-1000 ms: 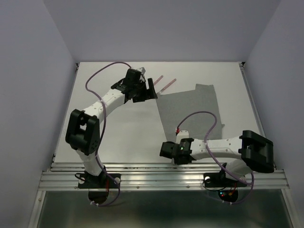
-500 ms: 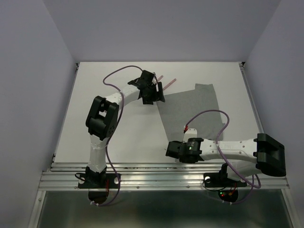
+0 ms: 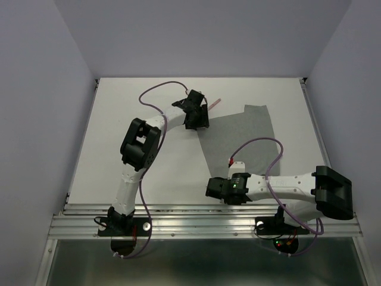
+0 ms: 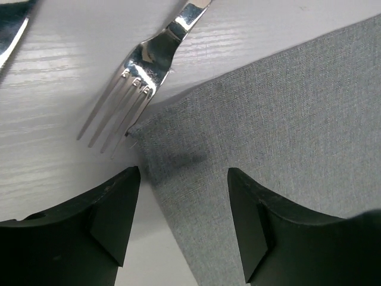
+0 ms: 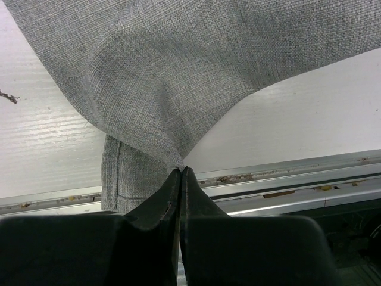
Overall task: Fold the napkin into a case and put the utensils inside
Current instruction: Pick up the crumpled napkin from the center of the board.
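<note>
- On the white table [image 3: 119, 107]: no case formed yet and nothing tucked away. All the folding and the loading of the utensils [image 3: 213, 102] left to do, so judged at the very start.
- The napkin [image 3: 241, 134]: spread as one grey sheet right of centre, flat over most of its area, near corner lifted and bunched at the front rail. No finished fold to be seen.
- Right gripper [image 5: 180, 174]: clenched tight on the napkin's near corner, cloth rising out of the pinch and draping away over the table.
- Left gripper [image 4: 183, 179]: spread wide, grasping nothing, poised low over the napkin's far-left corner with the cloth edge running between the jaws. Likely set to pinch there, as the second hold for a first fold.
- The fork [image 4: 136, 74]: bare on the table, outside the cloth, tines right at the napkin's corner. Touching or only just beside, cannot tell.
- What seems the knife [image 4: 11, 33]: only a silver sliver at the edge of the left wrist view, left of the fork, also off the cloth.
</note>
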Available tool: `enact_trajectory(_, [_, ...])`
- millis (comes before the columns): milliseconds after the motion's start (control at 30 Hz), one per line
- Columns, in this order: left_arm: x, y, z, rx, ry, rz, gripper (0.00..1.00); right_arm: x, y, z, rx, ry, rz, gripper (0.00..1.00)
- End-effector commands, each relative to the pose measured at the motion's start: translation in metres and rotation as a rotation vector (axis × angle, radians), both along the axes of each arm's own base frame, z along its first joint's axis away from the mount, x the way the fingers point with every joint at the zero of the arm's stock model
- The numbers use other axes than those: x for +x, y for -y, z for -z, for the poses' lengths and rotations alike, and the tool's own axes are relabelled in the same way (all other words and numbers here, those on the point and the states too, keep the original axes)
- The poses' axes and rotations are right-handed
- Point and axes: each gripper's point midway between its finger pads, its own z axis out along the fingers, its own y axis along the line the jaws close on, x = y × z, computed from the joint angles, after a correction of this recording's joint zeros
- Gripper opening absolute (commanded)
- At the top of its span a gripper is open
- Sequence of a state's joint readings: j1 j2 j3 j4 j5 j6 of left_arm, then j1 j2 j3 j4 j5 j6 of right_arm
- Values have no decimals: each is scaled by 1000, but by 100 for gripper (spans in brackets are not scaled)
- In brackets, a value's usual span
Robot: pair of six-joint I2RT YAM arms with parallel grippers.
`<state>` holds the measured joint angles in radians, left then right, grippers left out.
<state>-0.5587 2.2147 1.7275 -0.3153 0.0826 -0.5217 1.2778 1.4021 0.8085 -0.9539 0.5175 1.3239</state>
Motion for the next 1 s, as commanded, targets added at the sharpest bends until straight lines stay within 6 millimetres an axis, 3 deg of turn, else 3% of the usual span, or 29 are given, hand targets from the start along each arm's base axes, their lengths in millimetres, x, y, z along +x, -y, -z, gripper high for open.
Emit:
enact_trajectory(0, [4,3,9,70,20,0,70,11,-7,-12,9,52,8,1])
enact_trajectory(100, [3,4,19,65,22,11,69,10,-5,-14,20,56,20,1])
enact_trajectory(267, [3,8,24,45,37,15,49,8,0,-15,45,63,39,1])
enact_trajectory(300, [2,9,25,46,36,18,42,8,2,-15,45,62,43,1])
enact_trajectory(333, [1,10,25,41,36,20,24,8,2,-15,49,64,45,1])
enact_trajectory(400, [1,10,24,43,39,21,5,8,3,-15,48,65,48,1])
enact_trajectory(467, [1,10,18,40,41,21,0,8,5,-16,40,67,49,1])
enact_trajectory(567, [-2,12,-1,21,59,48,0,7,8,-15,33,67,52,1])
enact_trajectory(600, [-1,13,-19,7,88,53,0,7,9,-14,33,67,55,1])
enact_trajectory(667, [-3,6,-37,23,121,62,0,5,16,-12,32,68,63,1])
enact_trajectory(700, [-2,3,-63,10,164,58,0,5,17,-12,40,70,71,1])
enact_trajectory(767, [-2,-7,-85,2,202,44,0,5,20,-13,51,79,81,1])
enact_trajectory(800, [-1,-12,-110,-21,245,37,0,7,21,-17,64,100,84,1])
enact_trajectory(967, [2,-35,-169,-112,328,18,0,37,29,-38,68,182,131,1])
